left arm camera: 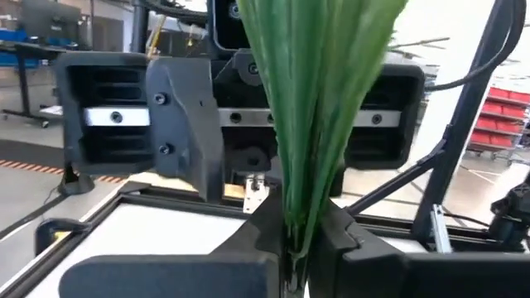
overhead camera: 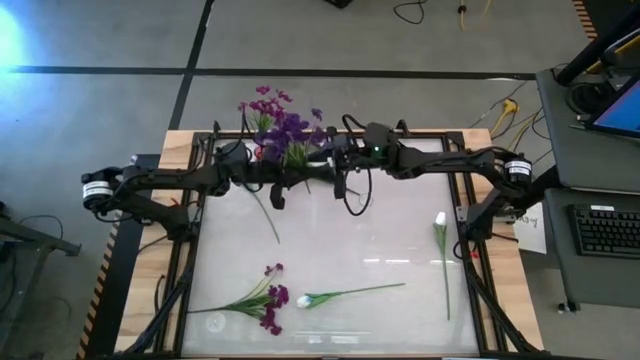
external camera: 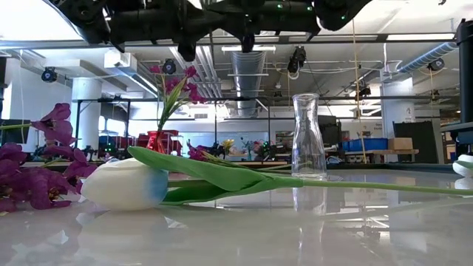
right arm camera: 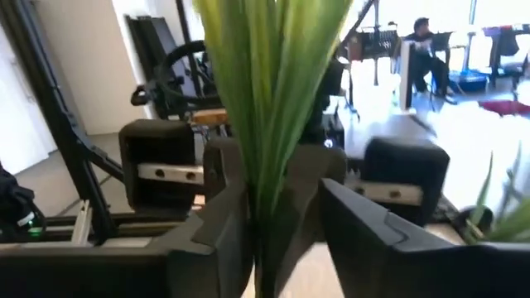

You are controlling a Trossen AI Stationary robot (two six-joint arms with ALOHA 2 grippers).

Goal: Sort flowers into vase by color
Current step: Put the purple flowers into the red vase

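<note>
A purple flower (overhead camera: 290,130) with green leaves (overhead camera: 300,155) hangs over the table's far middle, between my two grippers. My left gripper (overhead camera: 296,168) is shut on its leaves (left arm camera: 315,124). My right gripper (overhead camera: 326,164) faces it, open, with the same leaves (right arm camera: 269,108) standing between its fingers. A red vase (external camera: 157,140) at the far side holds purple blossoms (external camera: 177,77). A clear glass vase (external camera: 308,137) stands empty to its right. On the table lie at least two white tulips (overhead camera: 305,298) (overhead camera: 440,218) and one purple flower (overhead camera: 268,300). My left gripper pinches the bunched green leaves near their lower end (left arm camera: 294,236) between its two fingers. The flower is lifted clear of the table, and the leaves fan out past the fingertips (left arm camera: 341,233). My right gripper: the leaves lie close against one finger (right arm camera: 228,232), and I cannot tell whether they touch.
In the low view one white tulip (external camera: 122,185) lies on its side close to the near edge, its stalk (external camera: 355,185) running to the right, with purple blossoms (external camera: 33,174) to its left. A thin stalk (overhead camera: 268,215) shows near the left arm. A person (right arm camera: 422,37) sits far behind.
</note>
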